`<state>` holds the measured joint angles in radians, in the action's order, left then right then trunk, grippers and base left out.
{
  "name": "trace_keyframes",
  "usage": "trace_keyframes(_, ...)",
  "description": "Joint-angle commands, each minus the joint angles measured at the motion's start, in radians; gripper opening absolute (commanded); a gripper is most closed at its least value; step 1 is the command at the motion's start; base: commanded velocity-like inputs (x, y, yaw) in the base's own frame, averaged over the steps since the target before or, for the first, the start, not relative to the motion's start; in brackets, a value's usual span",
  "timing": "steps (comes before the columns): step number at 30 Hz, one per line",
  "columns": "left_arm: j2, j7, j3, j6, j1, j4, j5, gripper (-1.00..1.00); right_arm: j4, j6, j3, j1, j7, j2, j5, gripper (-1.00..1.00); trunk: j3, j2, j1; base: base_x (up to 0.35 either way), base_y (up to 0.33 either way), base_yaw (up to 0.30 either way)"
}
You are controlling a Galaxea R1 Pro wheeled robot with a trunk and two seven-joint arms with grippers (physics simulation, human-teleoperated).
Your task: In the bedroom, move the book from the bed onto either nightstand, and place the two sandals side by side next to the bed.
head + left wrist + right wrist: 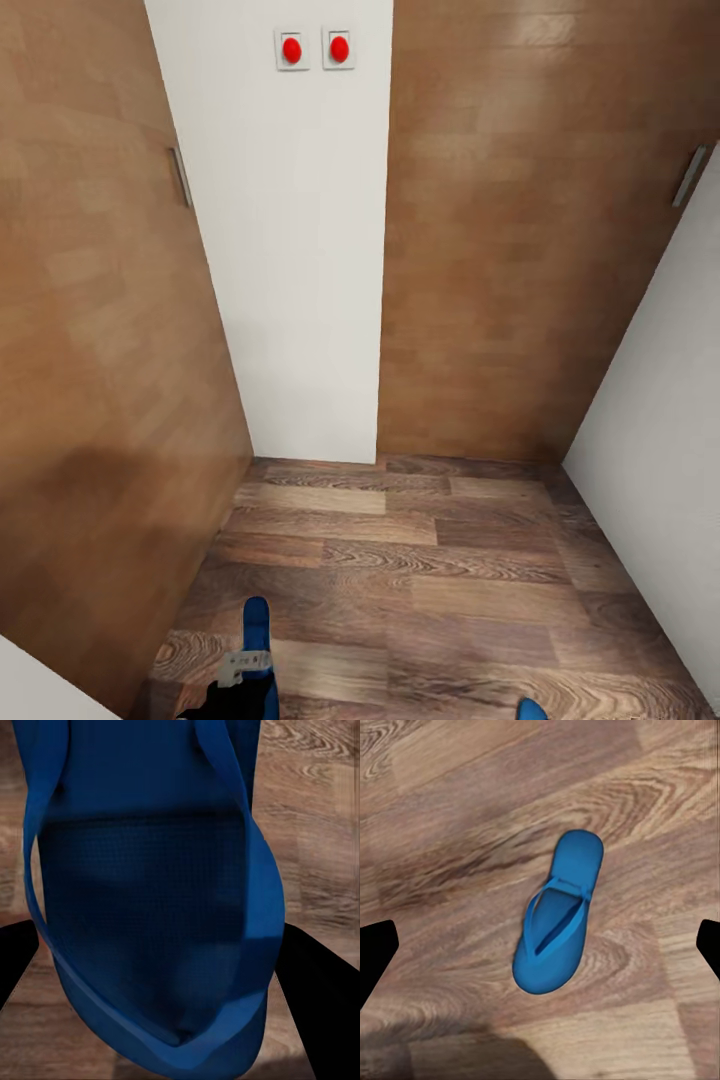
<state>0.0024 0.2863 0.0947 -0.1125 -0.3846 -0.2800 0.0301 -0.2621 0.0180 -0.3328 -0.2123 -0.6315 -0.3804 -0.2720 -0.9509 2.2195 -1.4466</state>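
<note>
The left gripper has its two black fingers spread at either side of a blue sandal, which sits between them, close to the camera; whether they press on it I cannot tell. The sandal is a flat flip-flop with a finely dimpled, matte sole and a thin smooth thong strap that runs in a V to the toe post. In the head view its rounded end pokes out beyond the grey and black wrist, above the plank floor.

The right gripper is wide open and holds nothing: its dark fingertips show at the two edges of its wrist view. Between them, well beyond the tips, the second sandal lies flat on the floor, strap side up, an elongated oval with a narrower heel. In the head view a blue sliver of it shows at the bottom edge.

The floor is brown wood-grain boards with swirling knots. Ahead stands a plain white wall panel with two square plates, each bearing a red button. Brown wooden doors flank it on both sides, each with a slim metal handle.
</note>
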Motion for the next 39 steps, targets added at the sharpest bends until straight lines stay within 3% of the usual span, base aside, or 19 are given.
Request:
trace_keyframes(1, 0.000, 0.008, 0.007, -0.001, 0.000, 0.001, 0.003, -1.00, 0.001, 0.002, -0.002, -0.001, -0.005, 0.000, -0.006, 1.00, -0.001, 0.000, 0.000, 0.031, 0.020, -0.235)
trace_keyframes(25, 0.001, 0.008, 0.007, -0.001, 0.000, 0.001, 0.004, -1.00, 0.001, 0.002, -0.002, -0.001, -0.005, 0.000, -0.006, 1.00, -0.001, 0.000, 0.000, 0.007, 0.008, -0.224)
trace_keyframes(39, 0.001, 0.008, 0.007, -0.001, 0.000, 0.001, 0.004, -1.00, 0.001, 0.002, -0.002, -0.001, -0.005, 0.000, -0.006, 1.00, -0.001, 0.000, 0.000, 0.056, 0.081, -0.050)
